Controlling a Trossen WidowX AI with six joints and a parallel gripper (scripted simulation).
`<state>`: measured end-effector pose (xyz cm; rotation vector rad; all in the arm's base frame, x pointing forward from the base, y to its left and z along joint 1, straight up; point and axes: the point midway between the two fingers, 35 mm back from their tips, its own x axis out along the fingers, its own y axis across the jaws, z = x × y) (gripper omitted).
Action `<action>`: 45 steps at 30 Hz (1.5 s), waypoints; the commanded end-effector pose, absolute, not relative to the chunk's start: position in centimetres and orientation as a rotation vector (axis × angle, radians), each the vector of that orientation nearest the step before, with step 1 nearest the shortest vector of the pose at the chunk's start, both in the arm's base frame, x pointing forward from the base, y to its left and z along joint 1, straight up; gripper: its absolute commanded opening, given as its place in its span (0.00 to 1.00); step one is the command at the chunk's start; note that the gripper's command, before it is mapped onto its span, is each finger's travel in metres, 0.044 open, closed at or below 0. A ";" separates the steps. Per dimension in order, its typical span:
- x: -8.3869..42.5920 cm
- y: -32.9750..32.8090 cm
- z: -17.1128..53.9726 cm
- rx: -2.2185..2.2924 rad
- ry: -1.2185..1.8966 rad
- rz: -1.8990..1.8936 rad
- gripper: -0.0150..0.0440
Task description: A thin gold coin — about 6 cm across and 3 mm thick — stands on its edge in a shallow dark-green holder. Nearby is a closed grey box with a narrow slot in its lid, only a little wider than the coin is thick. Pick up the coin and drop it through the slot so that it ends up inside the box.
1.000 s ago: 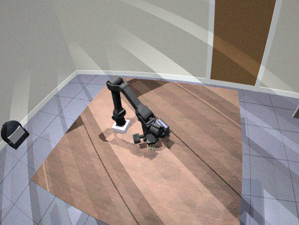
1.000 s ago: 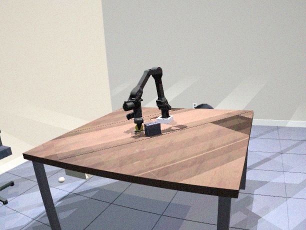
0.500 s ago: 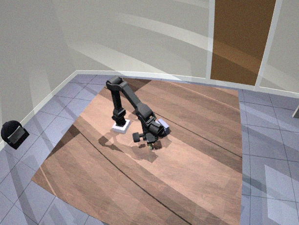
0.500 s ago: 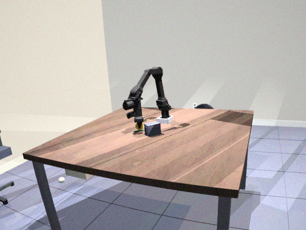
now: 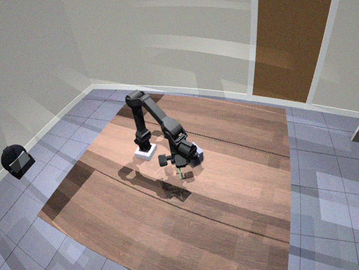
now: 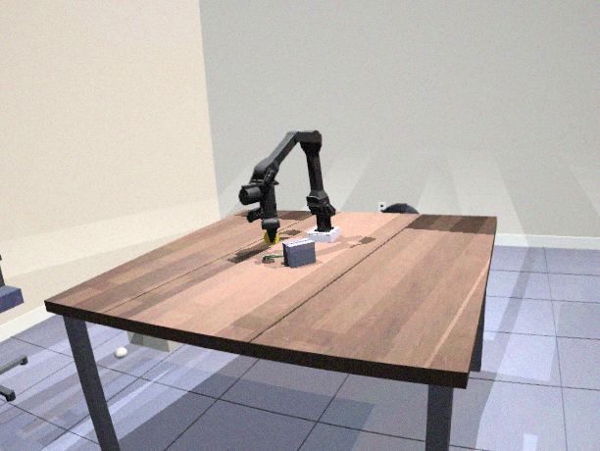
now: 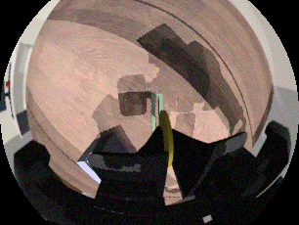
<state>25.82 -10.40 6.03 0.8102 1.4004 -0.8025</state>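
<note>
Gold is seen at the left of the group in the exterior view, where the coin [image 6: 271, 238] hangs clear above the table [image 6: 343, 294], with the dark-green holder [image 6: 273, 257] lying on the wood below it and the closed grey box [image 6: 299, 252] just beside that to the right. The coin is judged to be lifted out of its holder and not yet carried over the lid.

Several faults can be foreseen. Only the upper part of the disc appears to be pinched, so it could be swung or rotated between the fingers during the carry, and a tilted edge would be stopped by the lid rather than passed through the narrow slot. A small yaw error of the wrist would give the same result, since little clearance is allowed. Should the coin be released too high or off line, it could be bounced off the lid and rolled away across the table. The slot itself cannot be made out in any view, so its direction cannot be checked here.

The tool [image 6: 271, 230] is closed almost fully, its jaws nearly together on the thin coin. In the wrist view the coin [image 7: 168, 140] is shown edge-on as a yellow sliver between the dark fingers, with the holder [image 7: 156, 109] seen beyond it on the wood
</note>
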 end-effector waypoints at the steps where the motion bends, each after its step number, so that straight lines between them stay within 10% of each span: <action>1: 26.0 -10.5 7.3 0.814 1.389 -0.804 0.25; 45: 26.4 -7.8 10.9 0.544 1.476 -0.535 0.25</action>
